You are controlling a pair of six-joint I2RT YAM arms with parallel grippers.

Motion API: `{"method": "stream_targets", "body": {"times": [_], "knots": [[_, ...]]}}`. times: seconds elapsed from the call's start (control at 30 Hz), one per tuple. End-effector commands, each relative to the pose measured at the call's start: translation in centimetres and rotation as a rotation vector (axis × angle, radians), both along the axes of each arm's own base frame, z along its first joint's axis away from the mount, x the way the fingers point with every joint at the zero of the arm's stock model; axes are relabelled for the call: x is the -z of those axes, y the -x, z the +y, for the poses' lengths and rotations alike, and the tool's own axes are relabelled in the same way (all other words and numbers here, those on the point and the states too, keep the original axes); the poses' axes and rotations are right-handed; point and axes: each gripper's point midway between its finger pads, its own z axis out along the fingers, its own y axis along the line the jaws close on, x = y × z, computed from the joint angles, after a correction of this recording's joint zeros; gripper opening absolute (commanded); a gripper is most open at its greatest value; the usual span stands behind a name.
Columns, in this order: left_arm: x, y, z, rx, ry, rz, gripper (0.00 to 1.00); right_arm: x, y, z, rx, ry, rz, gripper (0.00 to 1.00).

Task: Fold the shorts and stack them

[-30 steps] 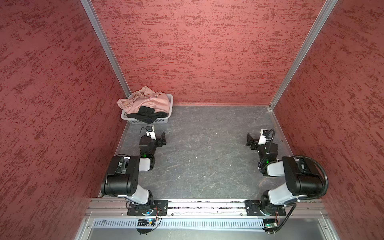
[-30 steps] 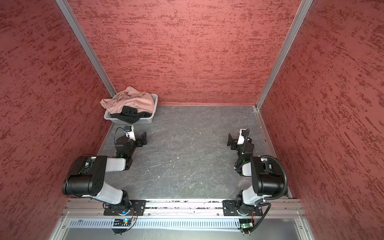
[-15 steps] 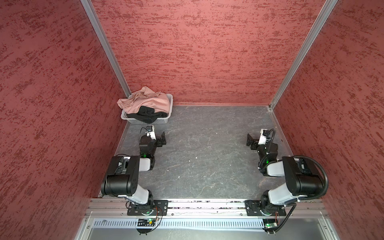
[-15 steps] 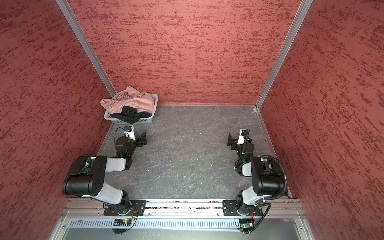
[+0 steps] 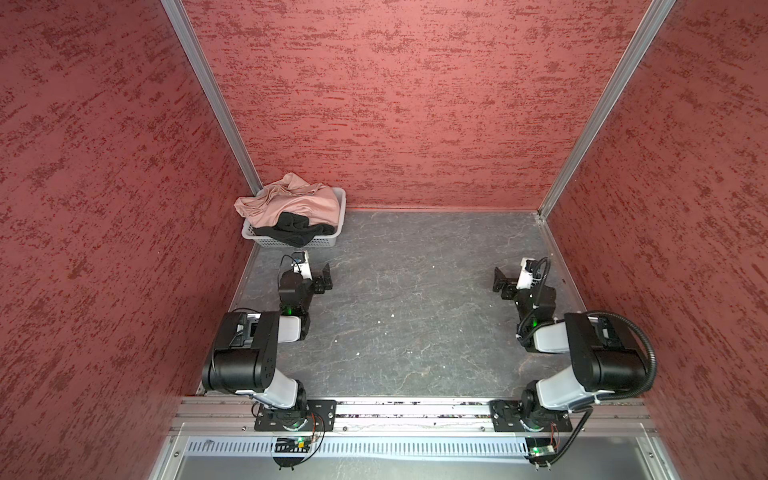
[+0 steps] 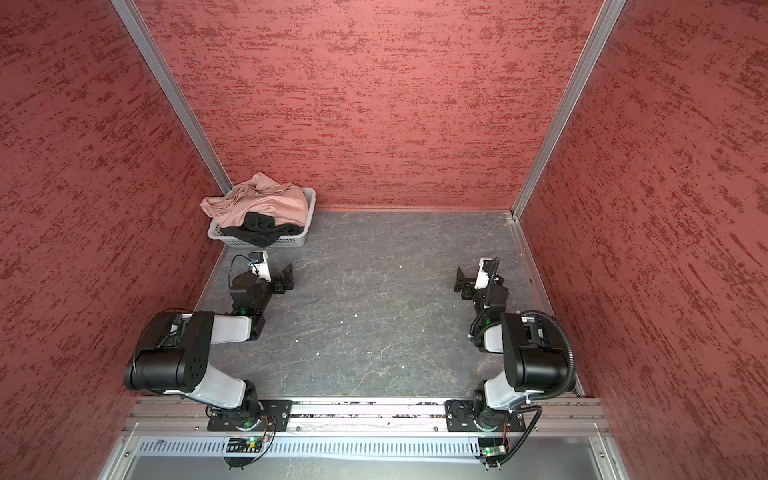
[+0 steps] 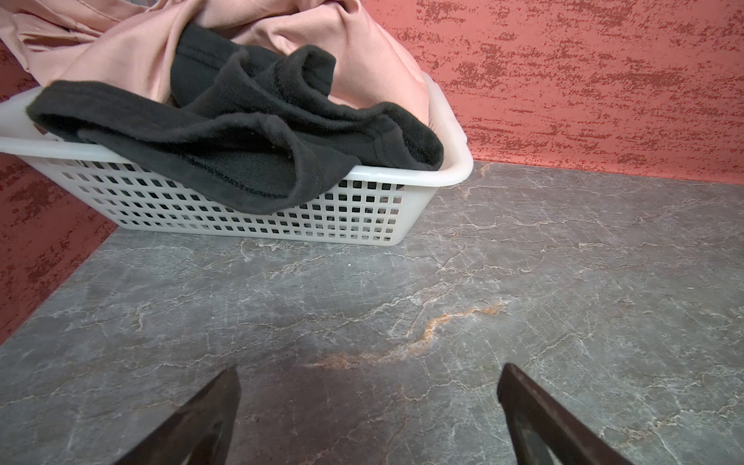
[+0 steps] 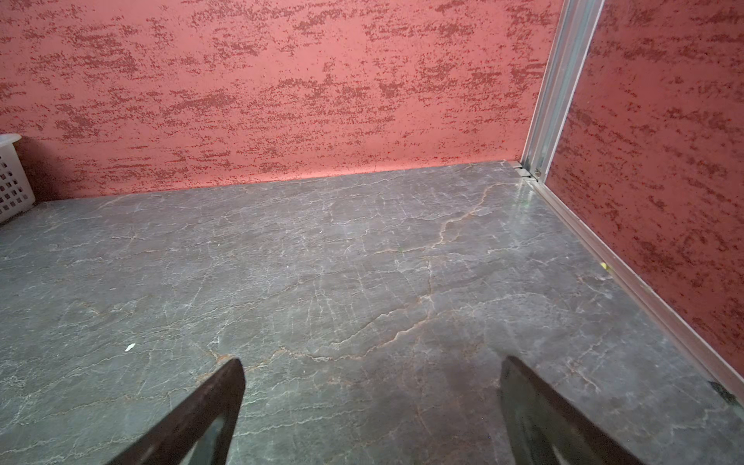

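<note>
Smooth, crumpled dusty-pink shorts (image 5: 291, 201) and thicker, fleecy black shorts (image 7: 241, 141) lie heaped in a white perforated plastic basket (image 7: 342, 213) at the far left corner of the veined grey table (image 5: 415, 311). One black fold drapes over its rim. Left gripper (image 7: 370, 370) and right gripper (image 8: 372, 362) have dark tapered jaws spread wide, holding nothing.

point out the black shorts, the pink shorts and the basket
black shorts (image 7: 225, 173): left wrist view, on the part hanging over the rim
pink shorts (image 5: 299, 201): in a top view, on the smooth middle
basket (image 7: 362, 217): left wrist view, on its perforated front wall
</note>
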Motion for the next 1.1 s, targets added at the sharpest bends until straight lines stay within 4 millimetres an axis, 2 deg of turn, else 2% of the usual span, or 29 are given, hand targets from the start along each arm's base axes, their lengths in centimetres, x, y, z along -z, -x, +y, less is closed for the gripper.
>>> {"method": "stream_targets", "body": {"times": [0.0,0.1,0.17,0.2,0.27,0.4,0.5,0.57,0.67,0.73,0.83,0.97,1.07], "knots": [[-0.4,-0.2,-0.2,0.017,-0.006,-0.015,0.99,-1.2,-0.6,-0.3,0.017,0.011,-0.038,0.99],[-0.8,-0.2,-0.1,-0.005,-0.022,-0.020,0.99,-1.8,-1.3,-1.1,0.062,0.000,-0.003,0.99],[-2.4,-0.2,-0.2,-0.033,-0.051,-0.010,0.99,-2.3,-2.0,-0.6,0.032,0.010,0.033,0.99],[-3.2,-0.2,-0.5,-0.035,-0.062,0.009,0.99,-3.2,-2.1,-0.4,0.026,0.018,0.030,0.99],[-5.3,0.3,-1.3,-0.039,-0.054,0.054,0.99,-4.5,-2.4,0.2,0.014,0.018,0.053,0.98],[-11.4,1.7,-2.5,-0.095,-0.010,0.094,0.99,-8.2,-2.1,1.7,-0.036,-0.167,0.037,0.96],[-14.6,1.7,-2.7,-0.122,-0.029,0.146,0.99,-8.8,-1.9,3.8,-0.105,-0.255,0.088,0.93],[-16.0,0.7,-2.2,-0.136,-0.039,0.205,0.99,-9.0,-1.6,5.7,-0.173,-0.276,0.115,0.92],[-16.9,-1.7,-0.8,-0.164,-0.054,0.333,0.99,-10.3,-0.7,8.3,-0.268,-0.281,0.113,0.92],[-17.3,-4.0,0.5,-0.182,-0.060,0.372,0.99,-11.7,-0.1,9.8,-0.321,-0.276,0.101,0.92],[-16.9,-7.4,2.5,-0.196,-0.021,0.410,0.99,-13.1,0.6,11.8,-0.395,-0.272,0.109,0.92],[-14.3,-11.5,4.7,-0.193,0.029,0.500,0.99,-13.4,1.6,14.0,-0.477,-0.232,0.145,0.92],[-11.9,-14.0,6.0,-0.202,0.012,0.552,0.99,-13.3,2.1,14.8,-0.490,-0.208,0.167,0.92]]}}
